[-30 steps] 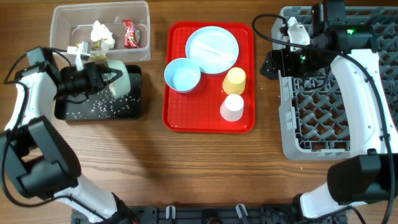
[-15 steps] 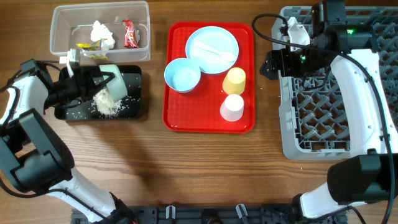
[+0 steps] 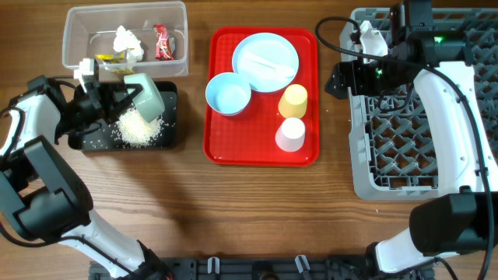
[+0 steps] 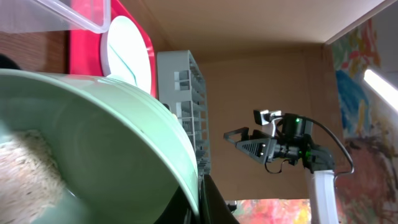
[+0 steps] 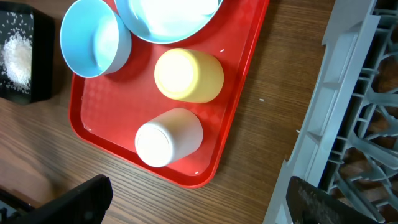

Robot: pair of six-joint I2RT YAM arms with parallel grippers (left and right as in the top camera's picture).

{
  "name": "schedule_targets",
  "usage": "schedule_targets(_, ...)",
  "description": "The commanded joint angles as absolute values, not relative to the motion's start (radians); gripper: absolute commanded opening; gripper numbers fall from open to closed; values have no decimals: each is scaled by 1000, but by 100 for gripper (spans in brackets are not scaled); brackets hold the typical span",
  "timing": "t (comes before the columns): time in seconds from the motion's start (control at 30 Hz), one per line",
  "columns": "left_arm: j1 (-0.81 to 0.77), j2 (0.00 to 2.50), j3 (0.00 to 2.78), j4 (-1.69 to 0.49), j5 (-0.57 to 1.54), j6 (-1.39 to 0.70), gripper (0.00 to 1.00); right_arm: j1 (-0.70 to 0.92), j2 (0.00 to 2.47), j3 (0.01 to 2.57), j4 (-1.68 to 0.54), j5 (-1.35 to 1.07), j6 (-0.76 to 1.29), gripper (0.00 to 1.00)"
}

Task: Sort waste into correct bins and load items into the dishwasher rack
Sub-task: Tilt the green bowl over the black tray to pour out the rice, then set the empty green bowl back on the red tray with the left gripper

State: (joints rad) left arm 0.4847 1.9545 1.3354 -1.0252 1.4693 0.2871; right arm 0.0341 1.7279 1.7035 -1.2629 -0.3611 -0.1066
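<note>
Right now, gripping a bowl (image 3: pixel 148 95) by its rim with the left pincer (image 3: pixel 128 99), holding it tipped steeply over the black bin (image 3: pixel 171 109). Seeing a rice (image 3: pixel 138 131) heap in that bin just below the bowl, plus scattered grains along the bin floor. Also spotting rice inside the bowl in the left wrist view, so judging the dump as partway, not finished.

Finding tissue (image 3: pixel 127 40), red wrapper (image 3: pixel 163 43) and yellow wrapper (image 3: pixel 109 57) sitting in the clear bin (image 3: pixel 82 35); reading that part of the sorting as done.

Not finding anything loaded in the rack (image 3: pixel 397 148), at least in the part not hidden by the right arm (image 3: pixel 447 101). Keeping the right pincer (image 3: pixel 333 80) wide open and empty, hovering at the rack's left edge, beside the tray (image 3: pixel 222 140).

Counting five items waiting on the tray: second bowl (image 3: pixel 228 94), plate (image 3: pixel 268 43) with spoon (image 3: pixel 268 62) lying on it, yellow cup (image 3: pixel 293 99), white cup (image 3: pixel 291 134). So estimating: waste nearly sorted, loading not started, six items left counting the bowl in hand.

Working on a wood-grain table (image 3: pixel 233 210); noticing a pale speck (image 5: pixel 261 99) between tray and rack, too small for identifying. Glimpsing the room through the left wrist view: tan wall (image 4: pixel 249 74), colourful pictures (image 4: pixel 357 68) at right, one strip light (image 4: pixel 380 81).
</note>
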Motion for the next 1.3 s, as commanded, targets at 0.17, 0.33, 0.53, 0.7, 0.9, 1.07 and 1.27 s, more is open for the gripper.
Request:
schedule_targets(0.17, 531, 1965, 1345, -1034, 1577, 303, 4, 35, 1705, 1706, -1261, -354, -105, 92)
schedule_targets(0.33, 532, 1965, 1345, -1045, 1577, 295, 4, 35, 1705, 1706, -1261, -355, -104, 92)
schedule_targets(0.53, 531, 1964, 1345, -1045, 1576, 296, 4, 35, 1705, 1706, -1261, -355, -105, 92)
schedule_targets(0.7, 476, 1881, 1345, -1037, 1575, 391, 4, 35, 1705, 1706, -1262, -354, -105, 93)
schedule_targets(0.9, 164, 1607, 1347, -991, 1102, 378, 4, 35, 1705, 1706, -1259, -355, -104, 95)
schedule_targets(1.07, -257, 1598, 1346, -924, 373, 163, 4, 35, 1705, 1706, -1261, -355, -102, 95)
schedule_targets(1.27, -550, 1721, 1346, -875, 54, 96, 4, 35, 1705, 1706, -1261, -355, -102, 95)
